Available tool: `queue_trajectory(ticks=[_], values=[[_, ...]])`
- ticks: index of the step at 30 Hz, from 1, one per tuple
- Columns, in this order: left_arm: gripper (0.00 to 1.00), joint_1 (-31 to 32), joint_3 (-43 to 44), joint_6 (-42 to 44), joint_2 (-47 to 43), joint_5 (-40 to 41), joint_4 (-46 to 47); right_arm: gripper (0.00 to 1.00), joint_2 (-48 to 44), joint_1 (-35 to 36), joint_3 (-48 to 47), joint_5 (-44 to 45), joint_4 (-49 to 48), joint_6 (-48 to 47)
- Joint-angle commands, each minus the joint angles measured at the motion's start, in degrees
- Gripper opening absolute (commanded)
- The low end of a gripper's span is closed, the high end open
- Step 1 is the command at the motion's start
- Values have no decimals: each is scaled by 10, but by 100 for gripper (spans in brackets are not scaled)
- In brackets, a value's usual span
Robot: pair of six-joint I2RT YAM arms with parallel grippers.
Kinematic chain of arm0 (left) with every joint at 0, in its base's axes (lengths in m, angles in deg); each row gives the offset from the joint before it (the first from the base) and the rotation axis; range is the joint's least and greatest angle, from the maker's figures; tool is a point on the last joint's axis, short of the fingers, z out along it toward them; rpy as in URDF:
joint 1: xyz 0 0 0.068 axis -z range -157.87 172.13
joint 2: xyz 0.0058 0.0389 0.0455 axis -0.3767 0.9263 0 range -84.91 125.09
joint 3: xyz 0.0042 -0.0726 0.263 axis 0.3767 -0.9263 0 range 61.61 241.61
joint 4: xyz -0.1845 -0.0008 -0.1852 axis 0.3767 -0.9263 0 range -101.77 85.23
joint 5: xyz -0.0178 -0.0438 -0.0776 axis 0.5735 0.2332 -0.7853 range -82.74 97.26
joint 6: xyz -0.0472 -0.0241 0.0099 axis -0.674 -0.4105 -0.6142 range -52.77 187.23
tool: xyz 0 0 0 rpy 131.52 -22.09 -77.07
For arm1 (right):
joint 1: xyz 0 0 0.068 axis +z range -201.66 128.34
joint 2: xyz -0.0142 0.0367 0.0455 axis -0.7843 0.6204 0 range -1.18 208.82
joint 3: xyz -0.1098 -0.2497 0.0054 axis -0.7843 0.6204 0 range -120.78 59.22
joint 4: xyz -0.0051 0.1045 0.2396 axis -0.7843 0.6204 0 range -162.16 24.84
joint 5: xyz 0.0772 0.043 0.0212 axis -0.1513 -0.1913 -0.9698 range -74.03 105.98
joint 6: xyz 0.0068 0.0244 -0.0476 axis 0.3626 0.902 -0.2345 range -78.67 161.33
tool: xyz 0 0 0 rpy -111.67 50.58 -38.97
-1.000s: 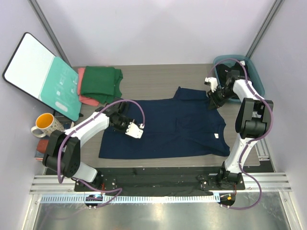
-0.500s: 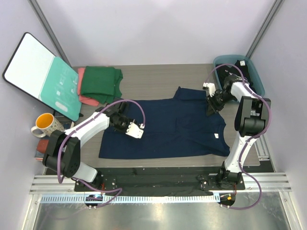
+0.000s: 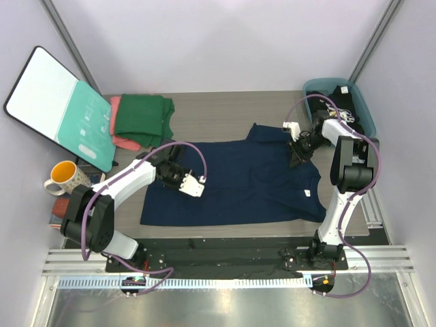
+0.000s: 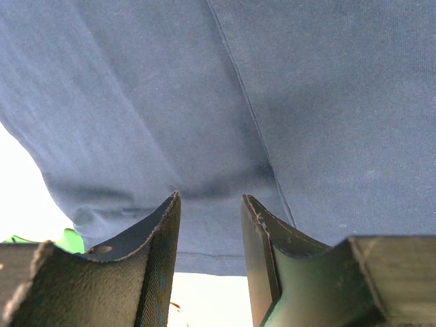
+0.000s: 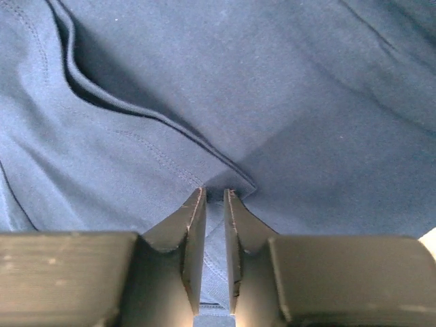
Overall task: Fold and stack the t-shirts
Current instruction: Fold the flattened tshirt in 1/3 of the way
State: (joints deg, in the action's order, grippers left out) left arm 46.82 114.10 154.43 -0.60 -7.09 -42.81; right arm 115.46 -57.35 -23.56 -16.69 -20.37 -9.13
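1. Grey wood-grain table (image 3: pixel 225 109) is carrying everything, with pale walls closing it in on three sides.
2. Navy t-shirt (image 3: pixel 238 184) is lying spread flat mid-table. Its collar end is pointing right and its hem left.
3. Left gripper (image 3: pixel 193 185) is sitting low over the shirt's left part, near the far-left edge of the cloth.
4. In the left wrist view its fingers (image 4: pixel 160 259) are standing moderately apart. Navy cloth is showing through the gap and nothing is sitting between them.
5. Right gripper (image 3: pixel 298 155) is reaching onto the shirt's far-right corner, by the collar and shoulder.
6. In the right wrist view its fingers (image 5: pixel 194 231) are standing narrow with only a slim gap. The tips are touching a raised crease in the navy cloth. I cannot tell whether any cloth is being pinched.
7. Dark green t-shirt (image 3: pixel 143 116) is lying folded at the far-left of the table, on top of the salmon-pink t-shirt (image 3: pixel 127 142), which is peeking out along its left and near edges.
8. Black t-shirt (image 3: pixel 325 102) is lying bunched in the teal bin (image 3: pixel 366 116) at the far-right corner.
9. Teal-and-white board (image 3: pixel 61 109) is leaning against the left wall. A yellow mug (image 3: pixel 63 177) is standing below it.
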Motion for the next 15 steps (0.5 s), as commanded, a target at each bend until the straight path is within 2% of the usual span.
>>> queue_trajectory(ticks=[1,4,7,15], values=[[41,3,8,-8,1,-10,11,20,3,8,6,12,-20,9],[41,3,7,-7,1,-10,13,13,3,9,6,16,-23,11],[41,3,6,-7,1,-11,13,1,0,11,8,17,-27,12],[41,3,4,-8,-2,-10,14,1,-26,19,-4,23,-27,25]])
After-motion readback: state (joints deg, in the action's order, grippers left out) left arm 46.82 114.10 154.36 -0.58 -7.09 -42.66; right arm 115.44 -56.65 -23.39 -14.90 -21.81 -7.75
